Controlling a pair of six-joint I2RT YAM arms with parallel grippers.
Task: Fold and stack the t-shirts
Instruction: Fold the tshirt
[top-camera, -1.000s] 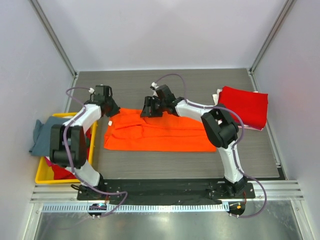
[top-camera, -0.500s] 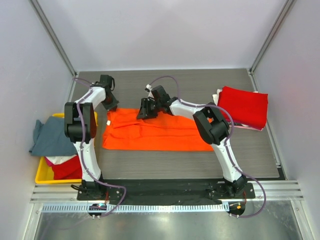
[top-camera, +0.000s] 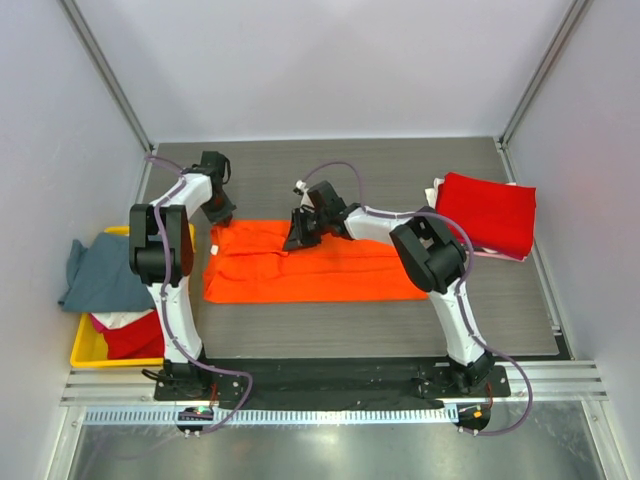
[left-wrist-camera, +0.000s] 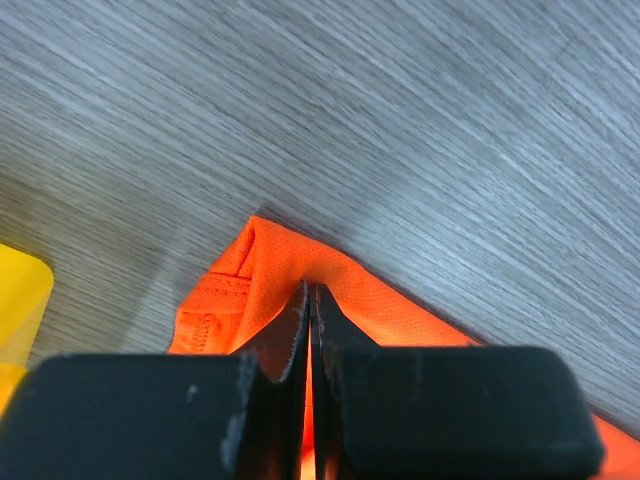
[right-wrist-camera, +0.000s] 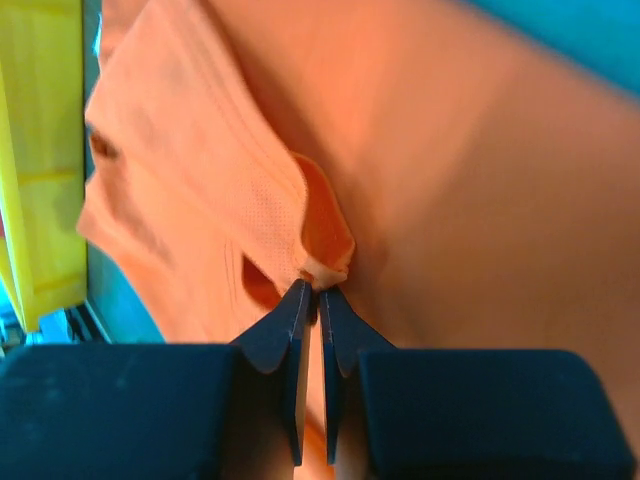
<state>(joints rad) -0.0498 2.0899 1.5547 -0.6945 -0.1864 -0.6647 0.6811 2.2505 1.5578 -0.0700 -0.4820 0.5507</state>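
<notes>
The grey wood-grain table (top-camera: 400, 165) is sitting between pale walls (top-camera: 330, 70), and the orange t-shirt (top-camera: 320, 272) is lying across its middle as a long flat band, just beyond my two arm bases. I am reaching my left gripper (top-camera: 224, 216) to the shirt's far left corner. The left wrist camera is showing its two black fingers (left-wrist-camera: 270, 350) pressed together with only a hairline between them, clamping the orange cloth right beside that pointed corner, where the hem is curling over. I am holding my right gripper (top-camera: 296, 240) in from the shirt's far edge, left of the middle, and its fingertips (right-wrist-camera: 280, 330) are likewise closed tight, pinching a small raised fold of the orange fabric (a ribbed, hemmed bit, though I cannot tell which part of the shirt it is). Both grippers are touching the same garment, well apart from each other. The red t-shirt (top-camera: 487, 212) is lying folded at the table's right side, on top of a white and pink one (top-camera: 437, 190) that is peeking out beneath it, well away from either hand. Off the table's left edge, the grey-blue t-shirt (top-camera: 100, 268) is draping over the yellow bin (top-camera: 85, 352).
</notes>
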